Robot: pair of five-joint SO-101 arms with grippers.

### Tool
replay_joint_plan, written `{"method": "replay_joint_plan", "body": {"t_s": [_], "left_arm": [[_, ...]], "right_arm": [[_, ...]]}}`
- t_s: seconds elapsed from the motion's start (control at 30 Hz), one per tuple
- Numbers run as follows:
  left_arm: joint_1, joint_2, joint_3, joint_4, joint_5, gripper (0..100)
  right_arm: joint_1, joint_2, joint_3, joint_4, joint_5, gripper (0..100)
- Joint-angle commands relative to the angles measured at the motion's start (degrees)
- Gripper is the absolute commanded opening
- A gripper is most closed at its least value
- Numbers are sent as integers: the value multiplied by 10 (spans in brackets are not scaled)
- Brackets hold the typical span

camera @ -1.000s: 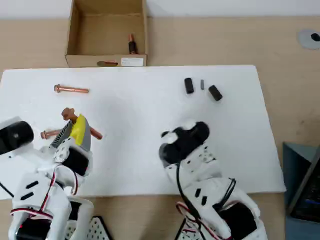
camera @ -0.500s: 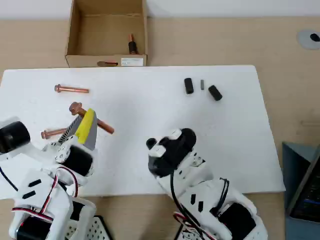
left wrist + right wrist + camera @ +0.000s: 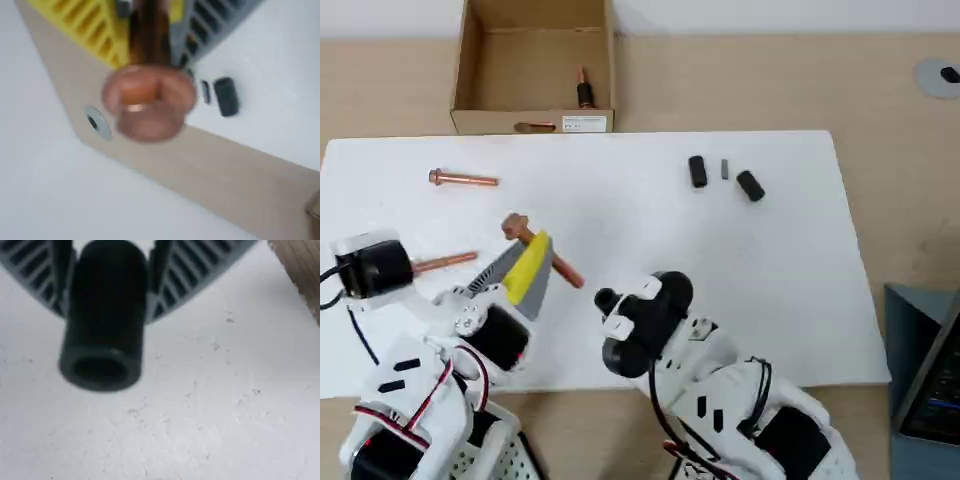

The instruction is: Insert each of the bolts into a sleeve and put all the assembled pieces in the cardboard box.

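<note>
Your left gripper [image 3: 533,268] is clamped on a copper bolt [image 3: 562,270], which it holds above the white mat [image 3: 780,290] at the near left. The bolt crosses the yellow and grey fingers at a slant, its flanged head pointing up-left toward the far edge. In the left wrist view the same bolt [image 3: 149,102] juts out between the fingers, head toward the camera. Your right gripper [image 3: 107,275] is closed around a black sleeve [image 3: 104,325], whose open bore faces the camera over the mat; the right arm [image 3: 650,320] sits just beside the left gripper, near the mat's front edge. 2 loose bolts lie on the left of the mat: the far bolt [image 3: 463,179] in the open, the near bolt [image 3: 445,263] partly behind the left arm. 2 spare sleeves [image 3: 697,171] [image 3: 750,186] lie at the far right of the mat, a small grey piece [image 3: 724,169] between them. The cardboard box [image 3: 460,90] stands on the wooden table [image 3: 890,130] beyond the mat, with 1 assembled piece [image 3: 584,90] lying inside near its right wall.
</note>
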Motion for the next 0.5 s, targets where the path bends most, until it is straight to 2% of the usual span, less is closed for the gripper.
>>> {"method": "replay_joint_plan", "body": {"t_s": [0.0,0.13,0.47], "left_arm": [[28,-1,-13,0,-1,2],[43,-1,-12,29,1,2],[44,-1,19,26,2,2]], "right_arm": [[-7,-65,-3,-17,4,9],[-7,-65,-4,-17,4,9],[-28,-65,-6,-17,4,9]]}}
